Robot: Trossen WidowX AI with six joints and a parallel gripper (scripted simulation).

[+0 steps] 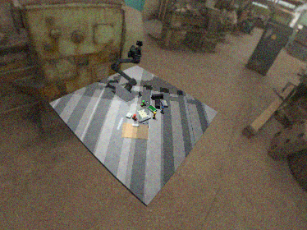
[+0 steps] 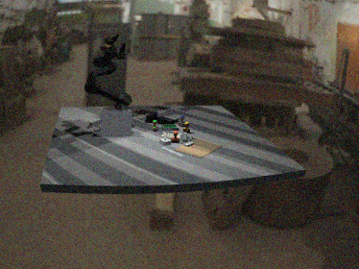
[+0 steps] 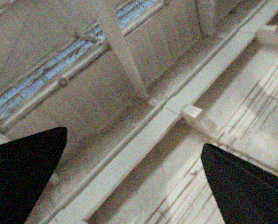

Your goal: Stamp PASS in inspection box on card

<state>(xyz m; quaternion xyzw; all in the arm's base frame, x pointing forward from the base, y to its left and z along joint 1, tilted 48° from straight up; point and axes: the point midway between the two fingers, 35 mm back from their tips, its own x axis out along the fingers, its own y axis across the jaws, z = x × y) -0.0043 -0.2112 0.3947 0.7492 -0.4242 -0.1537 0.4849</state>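
Observation:
My gripper (image 1: 138, 46) (image 2: 120, 41) is raised high above the back of the bench, far from the stamps. In the wrist view its two black fingers stand wide apart with nothing between them. Small stamps stand on the bench: one green-topped (image 1: 143, 103) (image 2: 155, 122), one red-topped (image 1: 135, 117) (image 2: 176, 134), one yellow-topped (image 1: 154, 113) (image 2: 186, 124) and a dark blue one (image 1: 162, 108). A green pad (image 1: 152, 108) (image 2: 169, 126) lies among them. A pale patterned piece (image 1: 144, 115) lies beside the red-topped stamp. Lettering, the card's box and any print are too small to read.
A tan sheet (image 1: 135, 131) (image 2: 199, 148) lies in front of the stamps. Small white blocks (image 1: 129, 115) (image 2: 165, 141) and a thin white strip (image 1: 120, 123) (image 2: 172, 152) lie nearby. Black items (image 1: 157, 96) (image 2: 160, 118) lie behind the pad.

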